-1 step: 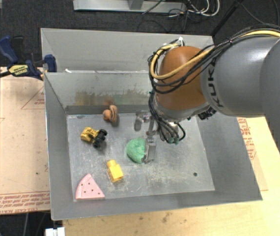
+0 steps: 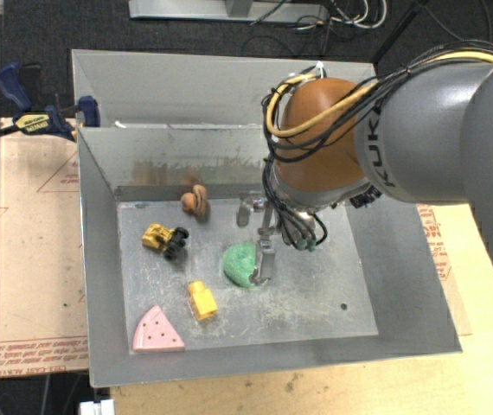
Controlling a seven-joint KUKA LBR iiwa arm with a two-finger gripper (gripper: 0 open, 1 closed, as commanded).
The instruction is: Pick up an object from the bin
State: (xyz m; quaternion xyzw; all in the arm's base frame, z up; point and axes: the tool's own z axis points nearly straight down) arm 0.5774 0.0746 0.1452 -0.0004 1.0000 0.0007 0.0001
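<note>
Nearest me, in the near left corner of the bin (image 2: 324, 311), lies a pink wedge (image 2: 158, 330), flat on the floor. It looks thin and low, so I judge it awkward to get under. Just beyond it and a little to the right is a small yellow block (image 2: 201, 301), which looks hard and light with squarish sides that would take a pinch well.

Farther in, about mid-floor, is the green rounded lump (image 2: 241, 264), and my gripper (image 2: 261, 268) is down at its right edge, touching it or just beside it. I cannot tell whether my grip is released or clenched, and I cannot say I hold the lump. It is the thing closest to me, so I weigh it as the likely pick. It looks light, possibly soft, and has a domed top with no flat faces. Such a shape may squirm or roll out sideways under pressure. I judge the best hold is low across its middle, one pad on each side, not on the sloping crown.

To the left of the lump and slightly farther off sits a yellow and black toy vehicle (image 2: 164, 239), knobbly and probably stiff. Farthest, near the back wall, is a small brown thing (image 2: 195, 201), well apart from me.
</note>
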